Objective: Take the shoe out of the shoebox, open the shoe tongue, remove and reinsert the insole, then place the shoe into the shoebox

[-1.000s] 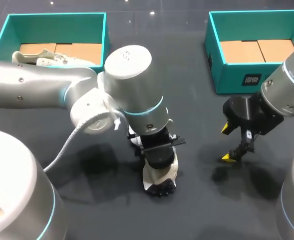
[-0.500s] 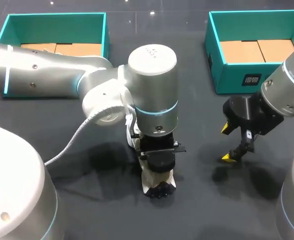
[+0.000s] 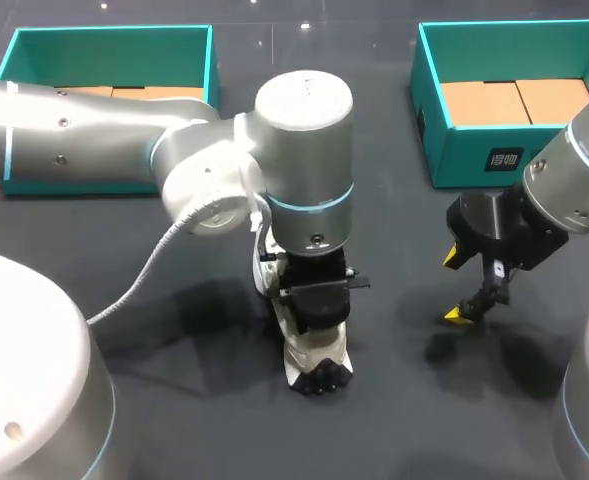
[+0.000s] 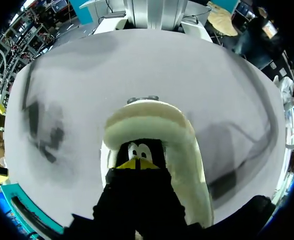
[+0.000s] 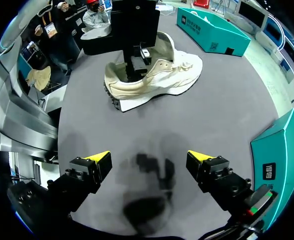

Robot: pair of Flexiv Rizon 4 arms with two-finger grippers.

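Note:
A cream shoe (image 3: 312,358) with a black sole lies on the dark table, heel end toward the near edge. My left gripper (image 3: 314,322) reaches down into its opening. In the left wrist view its yellow tips (image 4: 137,163) are shut together inside the padded heel collar (image 4: 151,125); I cannot tell whether they pinch anything. From the right wrist, the shoe (image 5: 161,80) stands upright ahead, with the left gripper (image 5: 137,65) in its mouth. My right gripper (image 3: 462,287) hangs open over bare table to the shoe's right, its fingers (image 5: 99,161) wide apart and empty.
A teal shoebox (image 3: 109,38) with a brown cardboard floor stands at the back left, partly behind my left arm. A second teal shoebox (image 3: 454,150) stands at the back right, close behind my right gripper. A grey cable (image 3: 144,280) hangs from the left arm.
My left arm has swung its wrist to the right and now stands more upright over the shoe, which has turned slightly. The gripper stays in the shoe. The right arm has not moved.

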